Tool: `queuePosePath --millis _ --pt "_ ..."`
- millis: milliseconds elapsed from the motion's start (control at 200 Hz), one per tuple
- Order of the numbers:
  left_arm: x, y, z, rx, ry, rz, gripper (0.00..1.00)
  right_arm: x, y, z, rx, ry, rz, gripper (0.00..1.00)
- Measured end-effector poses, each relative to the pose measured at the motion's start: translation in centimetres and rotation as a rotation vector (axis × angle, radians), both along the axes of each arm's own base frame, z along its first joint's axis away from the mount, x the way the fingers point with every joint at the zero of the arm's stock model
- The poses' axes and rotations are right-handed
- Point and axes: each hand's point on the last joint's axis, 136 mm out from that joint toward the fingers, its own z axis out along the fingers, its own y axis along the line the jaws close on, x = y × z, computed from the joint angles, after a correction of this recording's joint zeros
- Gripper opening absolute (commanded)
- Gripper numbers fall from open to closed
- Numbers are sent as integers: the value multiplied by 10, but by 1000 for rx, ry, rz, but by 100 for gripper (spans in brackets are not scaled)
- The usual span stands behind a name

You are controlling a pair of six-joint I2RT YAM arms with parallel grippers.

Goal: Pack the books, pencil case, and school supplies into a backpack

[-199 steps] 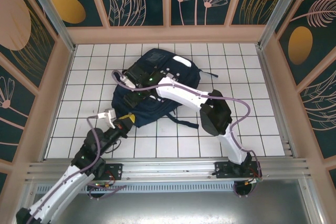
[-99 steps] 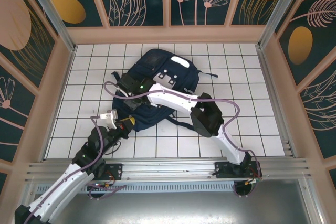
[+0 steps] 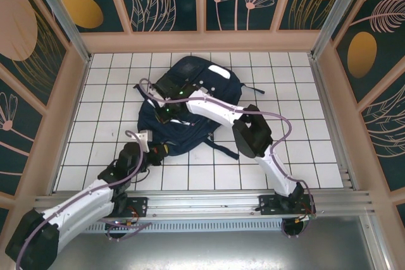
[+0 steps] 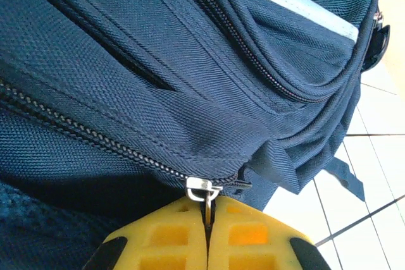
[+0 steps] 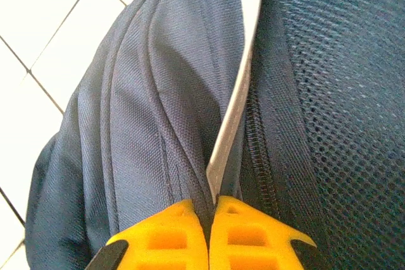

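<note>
One backpack (image 3: 190, 67) lies on the tiled table (image 3: 304, 150), with two grippers on it. The left gripper (image 4: 207, 222) is at the backpack's near edge, its fingers pressed together on the metal zipper pull (image 4: 202, 188). The right gripper (image 5: 211, 213) is over the backpack's left side, its fingers pinching a fold of backpack fabric beside one pale strip (image 5: 239, 86).

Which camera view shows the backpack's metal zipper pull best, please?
The left wrist view: the zipper pull sits sharp and close, pinched between the jaws of the left gripper. From the top external view, the backpack is whole but the pull is too small to tell. The right wrist view gives zipper teeth instead.
</note>
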Motion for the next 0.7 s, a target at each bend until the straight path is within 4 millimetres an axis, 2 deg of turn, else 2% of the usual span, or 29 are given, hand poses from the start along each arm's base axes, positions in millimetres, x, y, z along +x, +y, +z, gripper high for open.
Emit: queuePosePath --millis 235,495,701 --pt "1 -15 13 36 1 -35 3 21 -2 3 97 108 -218 0" --pt "-2 -19 5 84 46 -49 5 28 0 7 146 165 -347 0" --pt "8 -43 11 129 87 -85 8 42 0 14 187 163 -432 0"
